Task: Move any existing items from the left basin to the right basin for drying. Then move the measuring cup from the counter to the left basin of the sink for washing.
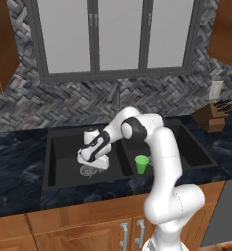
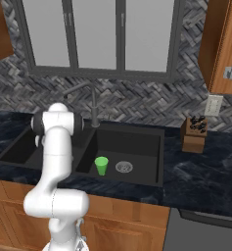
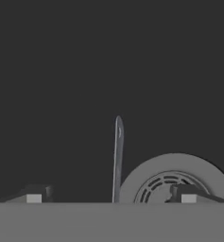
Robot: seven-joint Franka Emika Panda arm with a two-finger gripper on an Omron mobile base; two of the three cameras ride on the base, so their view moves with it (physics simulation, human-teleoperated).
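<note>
Two basins in the sink (image 1: 51,142), one item in each. Left basin (image 1: 63,157): my pincer (image 1: 90,169) hangs low over the floor, close to the steel drain (image 1: 88,170). In the hand view the fingertips (image 3: 33,197) stand wide apart with nothing clamped between them, so the pincer is released. Between the tips lies a thin pale handle (image 3: 117,156), running straight away from the camera over the black floor, just left of the drain (image 3: 175,182). This is the handle of the measuring cup; the bowl of the cup is cut off at the bottom edge of the hand view, so I cannot tell how it sits. From the left base view the cup is hidden under my hand.

Divider (image 1: 121,157) next, with the slim faucet (image 1: 116,98) behind it.

Right basin (image 2: 137,147): one green tumbler (image 2: 102,165), upright, mouth up, on the floor near the front wall. It stands just left of that basin's drain (image 2: 124,167), apart from it. In the left base view the tumbler (image 1: 142,163) shows in full, just left of my forearm.

Counter (image 2: 205,166), right of the sink: a wooden knife block (image 2: 194,133) against the tiled wall, well apart from the basins.
</note>
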